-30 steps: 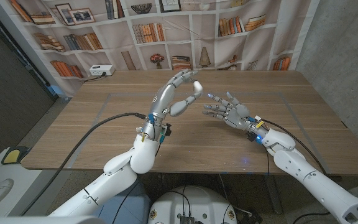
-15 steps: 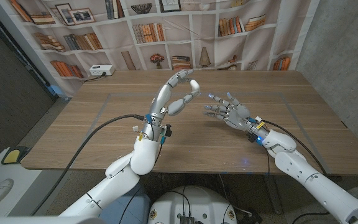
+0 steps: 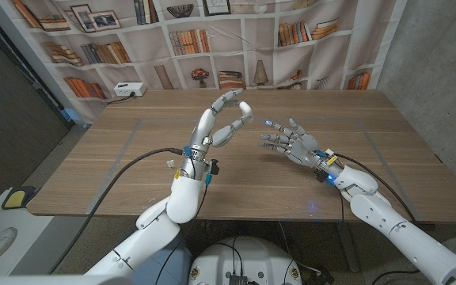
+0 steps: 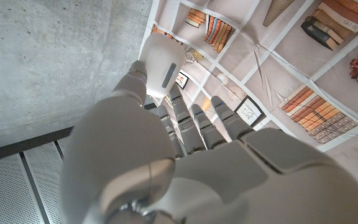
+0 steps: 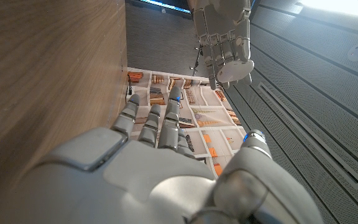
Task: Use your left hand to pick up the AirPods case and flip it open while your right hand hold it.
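My left hand is raised above the middle of the wooden table. It pinches the small white AirPods case between thumb and fingertips. In the left wrist view the case is a rounded white shape with a grey strip, past my left hand. My right hand hovers just right of the left one, fingers spread toward it, holding nothing and apart from the case. From the right wrist, my right hand is in the foreground, with the left hand and the case beyond it.
A white power box sits at the table's far left corner. A bookshelf-print curtain hangs behind the table. A black cable runs from my left wrist across the table's near left.
My left hand has drawn slightly left and back with the case, widening the gap to the right hand. The right hand has barely moved.
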Controlling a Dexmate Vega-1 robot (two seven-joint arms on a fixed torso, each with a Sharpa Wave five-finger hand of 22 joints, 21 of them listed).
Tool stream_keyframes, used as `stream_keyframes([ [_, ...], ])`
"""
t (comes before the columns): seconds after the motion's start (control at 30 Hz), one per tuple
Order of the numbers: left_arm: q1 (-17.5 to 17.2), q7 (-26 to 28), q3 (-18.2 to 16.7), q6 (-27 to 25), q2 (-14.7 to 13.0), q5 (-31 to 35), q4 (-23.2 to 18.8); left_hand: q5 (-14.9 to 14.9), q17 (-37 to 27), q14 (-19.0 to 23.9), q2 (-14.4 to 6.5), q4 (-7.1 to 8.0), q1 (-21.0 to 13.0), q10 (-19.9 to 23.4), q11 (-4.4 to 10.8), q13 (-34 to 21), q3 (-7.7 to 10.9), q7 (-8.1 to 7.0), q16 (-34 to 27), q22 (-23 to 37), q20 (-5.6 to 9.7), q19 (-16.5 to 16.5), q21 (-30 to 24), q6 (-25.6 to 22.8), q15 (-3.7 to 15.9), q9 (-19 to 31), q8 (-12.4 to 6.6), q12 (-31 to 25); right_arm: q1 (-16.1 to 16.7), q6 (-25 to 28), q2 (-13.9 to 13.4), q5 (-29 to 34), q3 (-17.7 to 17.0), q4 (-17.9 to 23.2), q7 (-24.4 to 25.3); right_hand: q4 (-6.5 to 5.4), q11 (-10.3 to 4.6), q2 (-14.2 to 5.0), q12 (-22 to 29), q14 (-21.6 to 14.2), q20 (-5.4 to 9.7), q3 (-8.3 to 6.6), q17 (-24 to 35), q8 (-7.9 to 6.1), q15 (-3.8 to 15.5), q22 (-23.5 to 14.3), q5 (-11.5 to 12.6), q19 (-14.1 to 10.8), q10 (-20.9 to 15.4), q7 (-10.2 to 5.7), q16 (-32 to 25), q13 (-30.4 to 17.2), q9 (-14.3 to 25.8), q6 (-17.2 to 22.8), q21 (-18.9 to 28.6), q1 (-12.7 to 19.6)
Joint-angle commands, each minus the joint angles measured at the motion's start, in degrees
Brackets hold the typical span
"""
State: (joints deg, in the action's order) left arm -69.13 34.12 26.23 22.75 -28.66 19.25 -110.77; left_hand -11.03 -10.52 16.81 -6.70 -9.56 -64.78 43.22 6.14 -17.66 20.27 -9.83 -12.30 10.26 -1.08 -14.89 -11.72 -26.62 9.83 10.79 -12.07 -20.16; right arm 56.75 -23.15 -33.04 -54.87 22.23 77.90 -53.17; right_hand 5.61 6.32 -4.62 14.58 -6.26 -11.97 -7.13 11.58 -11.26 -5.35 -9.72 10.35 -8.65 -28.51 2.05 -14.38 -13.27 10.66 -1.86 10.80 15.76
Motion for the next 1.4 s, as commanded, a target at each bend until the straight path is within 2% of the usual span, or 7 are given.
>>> stream_keyframes([
  [0.03, -0.6, -1.8, -0.5, 1.3, 1.7, -3.9, 0.9, -0.4, -0.3, 1.4, -0.4, 0.09, -0.5, 6.7, 6.6, -4.7, -0.16, 0.04, -0.2, 0.3, -0.4, -0.1, -0.4, -0.3, 1.35, 0.3, 0.04, -0.2, 0.2, -0.3, 0.1, 0.2, 0.2, -0.1, 0.3, 0.12, 0.02, 0.09, -0.3, 0.1, -0.05, -0.24, 0.1, 0.06, 0.24, -0.1, -0.2, 0.3, 0.4, 0.22, 0.4, -0.1, 0.2, -0.4, 0.0, -0.5],
  [0.57, -0.2, -4.8, -0.6, 4.3, 3.9, -10.5, 3.2, -0.4, -0.3, 1.3, -0.6, 0.17, -0.7, 6.5, 6.65, -4.8, -0.37, 0.15, -0.2, 0.3, -0.5, -0.1, -0.4, -0.4, 1.26, 0.3, 0.17, -0.1, 1.0, -0.6, -0.3, 0.6, 0.2, 1.0, 1.6, 0.19, 0.05, 0.05, -0.5, 0.1, -0.04, -0.32, 0.1, 0.04, 0.18, -0.1, -0.1, 0.3, 0.3, 0.15, 0.5, 0.0, 0.2, -0.4, 0.0, -0.5],
  [1.03, -0.7, -8.1, -1.5, 5.9, 4.1, -15.3, 2.8, -0.5, -0.4, 1.1, -0.8, 0.2, -1.0, 6.2, 6.65, -4.9, -0.5, 0.12, -0.1, 0.3, -0.71, 0.0, -0.4, -0.2, 0.96, 0.3, 0.35, 0.1, 1.4, -1.0, -1.3, 1.6, 0.5, 2.6, 3.0, 0.38, -0.07, 0.04, -1.0, 0.6, -0.08, -0.47, 0.1, 0.16, -0.02, -0.1, -0.1, 0.5, 0.9, -0.06, 0.8, 0.1, 0.2, -0.9, 0.0, -0.4],
  [1.07, -0.8, -8.3, -1.6, 6.1, 4.1, -15.4, 2.8, -0.5, -0.4, 1.1, -0.8, 0.2, -1.0, 6.2, 6.65, -4.9, -0.51, 0.02, -0.1, 0.3, -0.73, 0.0, -0.4, -0.2, 0.96, 0.3, 0.36, 0.1, 1.4, -1.0, -1.2, 1.3, 0.5, 2.6, 3.0, 0.46, -0.05, 0.02, -1.1, 0.2, 0.91, -0.55, 0.1, 0.15, -0.37, -0.1, -0.1, -0.5, 0.9, -0.08, 0.7, 0.1, 0.2, -0.9, 0.4, -0.4],
  [1.1, -0.7, -8.2, -1.8, 6.2, 4.1, -15.1, 2.8, -0.5, -0.4, 1.1, -0.8, 0.2, -1.0, 6.2, 6.65, -4.9, -0.52, 0.07, -0.1, 0.3, -0.73, 0.0, -0.4, -0.2, 0.96, 0.3, 0.38, 0.1, 1.6, -1.1, -1.0, 1.1, 0.4, 2.8, 3.3, 0.6, 0.03, -0.14, -1.3, -1.7, 1.38, -0.76, 0.1, 0.16, -2.34, -0.2, -0.1, -3.3, 0.9, -0.08, 0.1, 0.0, 0.2, -1.2, 1.3, -0.4],
  [1.13, -0.7, -8.0, -1.9, 6.1, 4.1, -14.2, 2.8, -0.5, -0.4, 1.1, -0.9, 0.2, -1.0, 6.2, 6.64, -4.9, -0.53, 0.08, -0.1, 0.3, -0.71, 0.0, -0.4, -0.2, 0.94, 0.3, 0.39, 0.2, 1.8, -1.1, -0.9, 1.1, 0.3, 3.2, 3.9, 0.73, 0.08, -0.13, -1.3, -2.3, 1.37, -0.85, 0.1, 0.16, -2.93, -0.2, -0.1, -4.2, 1.0, -0.03, -0.1, 0.0, 0.2, -1.2, 1.6, -0.3],
  [1.4, -0.4, -9.2, -2.0, 6.0, 4.6, -15.9, 3.2, -0.5, -0.4, 0.5, -0.8, 0.34, -0.9, 5.6, 6.62, -4.9, -0.82, -0.14, 0.1, 0.3, -0.62, 0.2, -0.3, 0.3, 0.75, 0.3, 0.63, 0.5, 2.9, -1.1, -1.3, 1.6, 0.2, 5.5, 6.9, 1.01, 0.05, -0.09, -1.4, -2.2, 0.09, -1.06, 0.1, 0.2, -1.65, -0.3, -0.2, -5.5, 0.9, -0.41, 0.2, -0.2, 0.2, -1.6, 1.7, -0.1],
])
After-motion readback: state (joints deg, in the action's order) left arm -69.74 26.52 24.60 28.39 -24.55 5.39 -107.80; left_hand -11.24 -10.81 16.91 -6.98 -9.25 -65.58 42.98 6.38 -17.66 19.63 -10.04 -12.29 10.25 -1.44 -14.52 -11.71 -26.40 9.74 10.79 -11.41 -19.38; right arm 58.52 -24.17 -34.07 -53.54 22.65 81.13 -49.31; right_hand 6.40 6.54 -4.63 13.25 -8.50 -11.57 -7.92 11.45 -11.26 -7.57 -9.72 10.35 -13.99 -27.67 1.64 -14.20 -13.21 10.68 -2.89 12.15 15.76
